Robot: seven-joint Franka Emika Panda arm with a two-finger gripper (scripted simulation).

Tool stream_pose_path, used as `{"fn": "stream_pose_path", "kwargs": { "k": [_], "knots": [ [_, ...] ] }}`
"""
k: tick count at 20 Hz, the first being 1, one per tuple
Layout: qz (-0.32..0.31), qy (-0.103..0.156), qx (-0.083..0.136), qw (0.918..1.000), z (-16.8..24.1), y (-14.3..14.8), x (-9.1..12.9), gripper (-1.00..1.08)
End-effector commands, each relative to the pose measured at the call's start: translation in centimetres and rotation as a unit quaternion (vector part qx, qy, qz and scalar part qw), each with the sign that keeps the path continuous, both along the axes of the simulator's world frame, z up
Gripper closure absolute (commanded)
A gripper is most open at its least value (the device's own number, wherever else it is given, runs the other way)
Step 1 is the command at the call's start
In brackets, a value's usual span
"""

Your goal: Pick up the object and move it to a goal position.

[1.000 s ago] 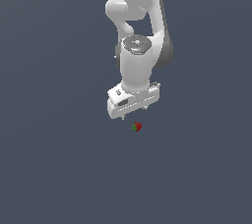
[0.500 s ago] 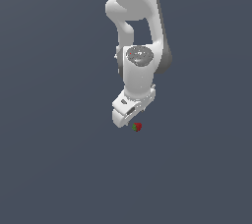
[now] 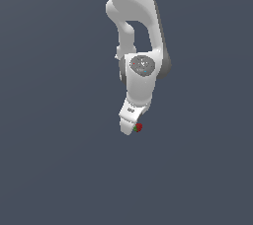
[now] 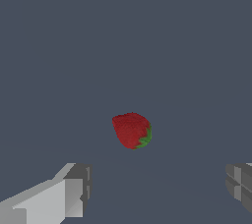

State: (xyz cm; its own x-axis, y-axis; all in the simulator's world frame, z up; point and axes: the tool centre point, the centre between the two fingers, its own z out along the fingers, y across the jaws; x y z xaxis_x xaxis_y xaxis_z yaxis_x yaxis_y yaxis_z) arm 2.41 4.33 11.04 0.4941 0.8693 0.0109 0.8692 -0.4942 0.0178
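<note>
One small, rounded red strawberry (image 4: pixel 131 129) with a green leafy cap lies on the flat grey floor (image 4: pixel 123 31). The gripper (image 4: pixel 157 188) is spread wide, its two blocky grey fingers (image 4: pixel 74 191) holding nothing.

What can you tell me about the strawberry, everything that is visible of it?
The strawberry is small, rounded and red, with a green leafy cap at one end. Its surface looks matte and slightly faceted. It lies on its side on the plain grey floor. In the wrist view it sits between the open gripper fingers, touching neither. In the exterior view the gripper partly hides it.
</note>
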Motion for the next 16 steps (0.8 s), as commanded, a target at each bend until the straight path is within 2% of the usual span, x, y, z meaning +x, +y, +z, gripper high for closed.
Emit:
{"fn": "stream_pose_path", "kwargs": {
  "k": [1,9,16],
  "knots": [
    [0.039,0.002,-0.001,0.9993,-0.7,0.2,0.0,-0.92],
    [0.146,0.007,-0.003,0.9892,-2.5,0.7,-0.2,-0.92],
    [0.202,0.009,-0.003,0.9794,-3.5,1.0,-0.3,-0.92]
  ]
}}
